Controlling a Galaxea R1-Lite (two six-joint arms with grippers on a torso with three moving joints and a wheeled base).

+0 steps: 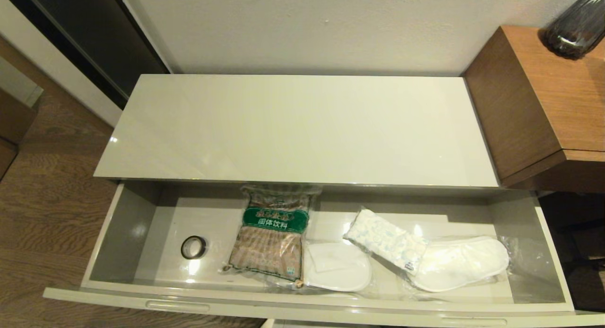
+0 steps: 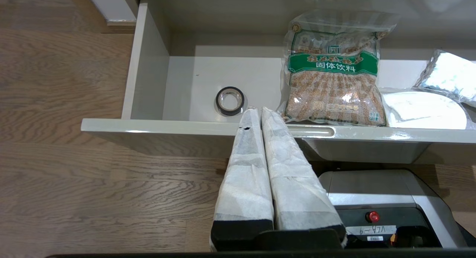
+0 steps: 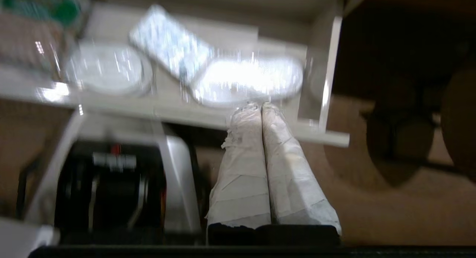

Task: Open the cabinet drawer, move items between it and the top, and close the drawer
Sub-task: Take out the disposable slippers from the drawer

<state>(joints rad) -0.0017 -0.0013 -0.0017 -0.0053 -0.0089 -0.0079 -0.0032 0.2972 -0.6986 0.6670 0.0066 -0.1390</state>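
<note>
The long grey-beige cabinet drawer stands pulled out under the bare glossy cream top. Inside, a white tissue pack with faint blue print lies partly on a white slipper in clear plastic. A second wrapped slipper lies beside the brown packet. Neither arm shows in the head view. My left gripper is shut and empty in front of the drawer front, by its left handle. My right gripper is shut and empty before the drawer front, near the right slipper.
A brown packet with a green band and a small black tape roll lie in the drawer's left half. A taller orange-brown wooden unit with a dark glass vase stands at the right. The robot base sits below the drawer front.
</note>
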